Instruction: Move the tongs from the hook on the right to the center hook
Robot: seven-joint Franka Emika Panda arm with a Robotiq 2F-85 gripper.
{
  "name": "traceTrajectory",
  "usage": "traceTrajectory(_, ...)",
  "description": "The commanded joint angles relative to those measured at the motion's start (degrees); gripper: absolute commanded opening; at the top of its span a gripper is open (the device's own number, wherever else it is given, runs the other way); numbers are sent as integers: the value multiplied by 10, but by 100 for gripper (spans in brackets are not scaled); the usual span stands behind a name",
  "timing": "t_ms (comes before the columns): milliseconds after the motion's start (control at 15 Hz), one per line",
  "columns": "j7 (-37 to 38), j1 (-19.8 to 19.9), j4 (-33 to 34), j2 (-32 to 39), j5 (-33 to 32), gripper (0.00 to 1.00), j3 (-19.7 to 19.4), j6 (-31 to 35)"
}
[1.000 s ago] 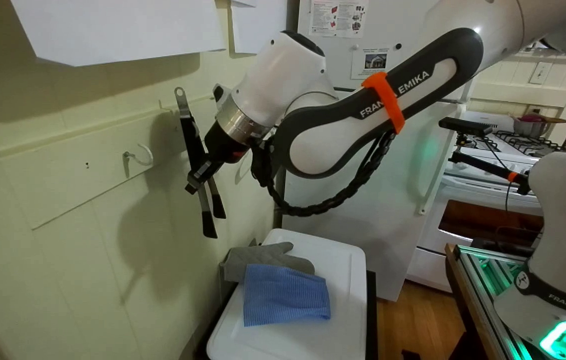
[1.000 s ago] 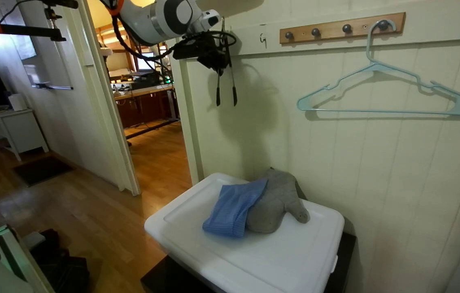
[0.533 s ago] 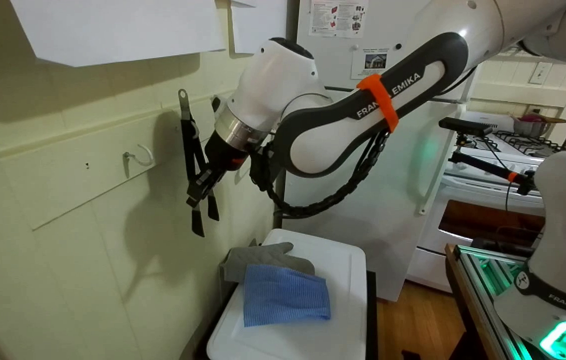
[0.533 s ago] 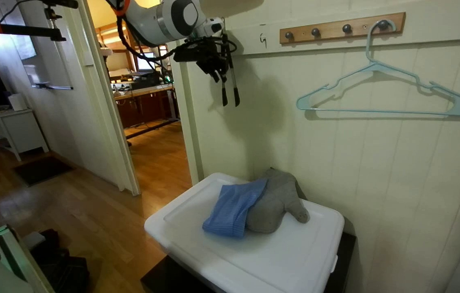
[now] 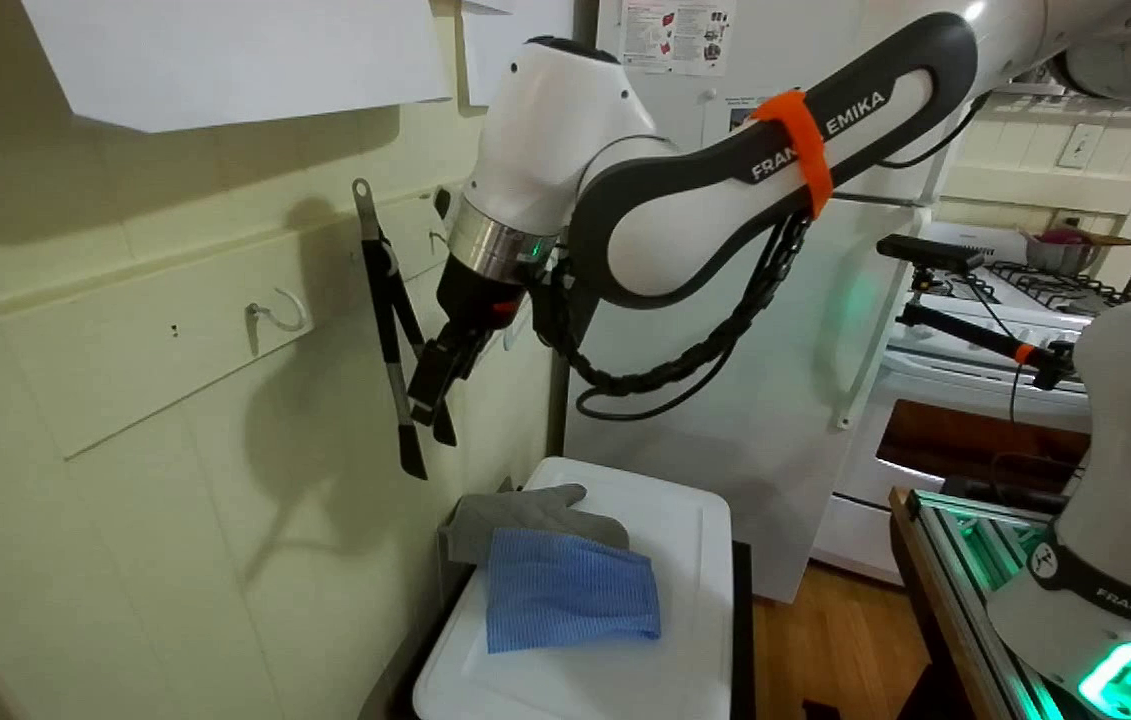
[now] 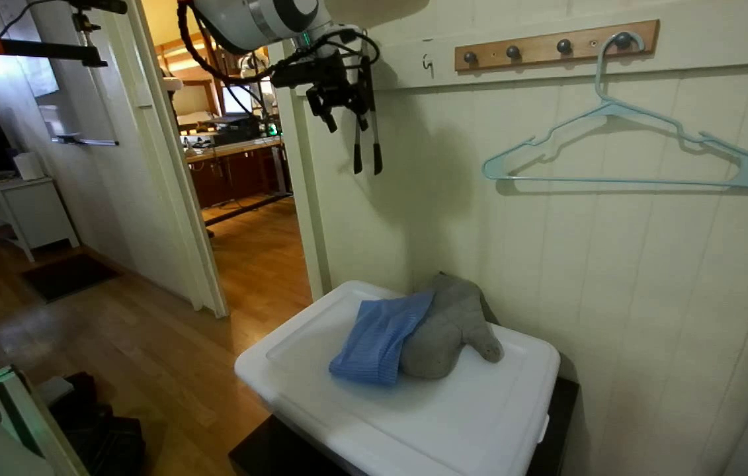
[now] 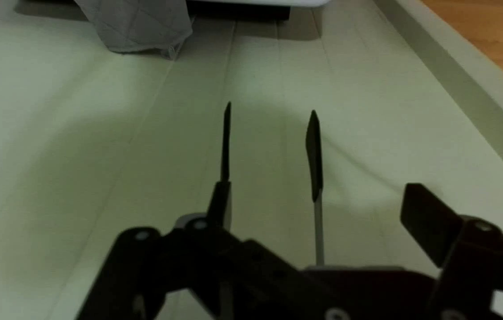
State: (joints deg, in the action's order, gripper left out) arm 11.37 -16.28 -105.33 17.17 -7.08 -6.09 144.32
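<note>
Pale paneled wall [image 5: 155, 520] behind, white lid [image 5: 685, 610] below: that was our spot. In an exterior view we saw the tongs [image 5: 385, 315] hanging at the center hook [image 5: 391, 262], its curl showing btwn the legs, w/ the left hook [image 5: 277, 322] off to one side. So prob. hung already; we judged the step in hand was a clean exit.

In an exterior view the right hook [image 6: 427, 64] held nothing, and the gripper [image 6: 348, 124] was close by the tongs, fingers [image 6: 329, 120] spread, gripping nothing.

In the wrist view the pads [image 7: 429, 224] were wide apart, one leg btwn them, the other lined up w/ the finger at view left; whether they touched, we couldn't tell. To do it well, we'd want to back straight off the wall, slow, no twist or lift, b/c a snag on that leg could unhook the tongs.
</note>
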Motion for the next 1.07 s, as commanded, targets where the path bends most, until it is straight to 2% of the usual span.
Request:
traceTrajectory(0,-2,28,-39,-51,-19,100,34,-65)
traceTrajectory(267,-33,59,-83,-87,3,99,62,-71)
traceTrajectory(600,-74,94,-154,-141,26,100,74,-69)
traceTrajectory(867,-145,119,-213,-181,55,100,70,-53)
traceTrajectory(1000,-191,129,-236,-198,96,100,68,-55)
